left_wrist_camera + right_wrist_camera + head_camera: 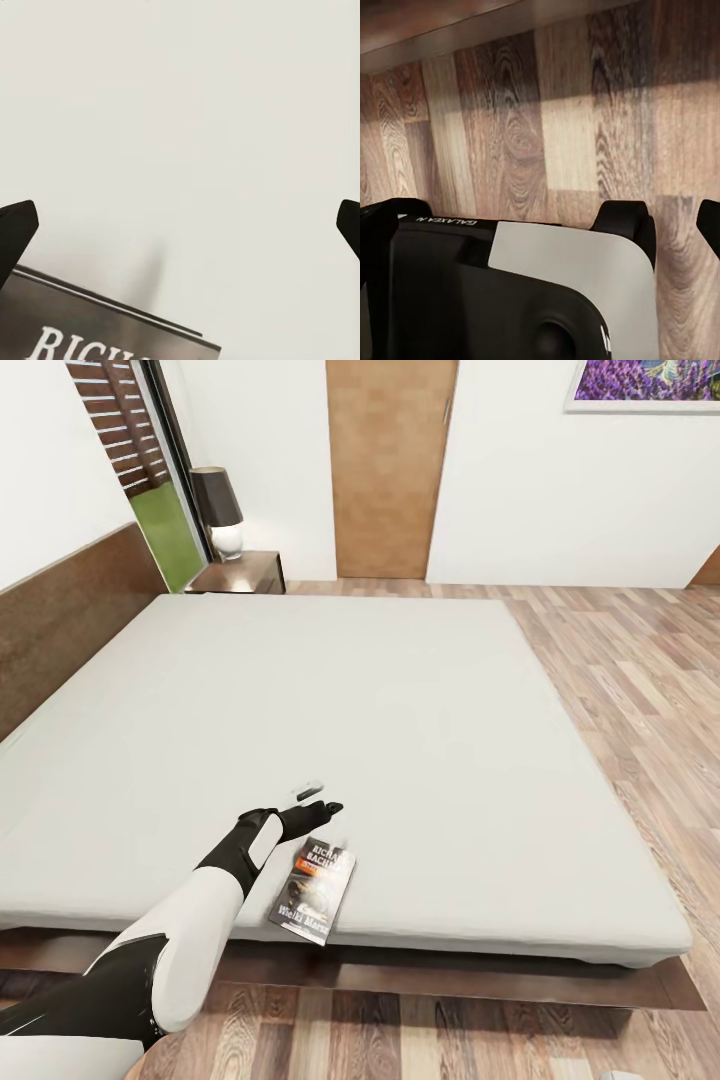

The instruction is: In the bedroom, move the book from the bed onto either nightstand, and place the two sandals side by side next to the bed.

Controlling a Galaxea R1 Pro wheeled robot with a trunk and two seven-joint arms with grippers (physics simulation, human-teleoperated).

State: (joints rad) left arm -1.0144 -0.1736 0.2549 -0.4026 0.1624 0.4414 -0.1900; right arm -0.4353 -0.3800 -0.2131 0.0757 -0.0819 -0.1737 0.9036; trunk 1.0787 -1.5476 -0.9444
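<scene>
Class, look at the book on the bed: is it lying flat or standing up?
Flat. The book lies cover-up on the bed, title readable, near its front edge.

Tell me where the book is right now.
In the head view the book lies flat on the bed near its front edge, just beside and below the left gripper, which hovers open over the mattress.

Bed [330,700]: matt, smooth pale grey mattress cloth; dark brown wood frame and headboard, grained. Book [314,889]: paper cover, slight sheen. Floor [640,690]: wood planks, marked grain, satin finish. Nightstand [243,572]: glossy reddish-brown wood. Left gripper [318,800]: black matt plastic; arm shell glossy white.
</scene>
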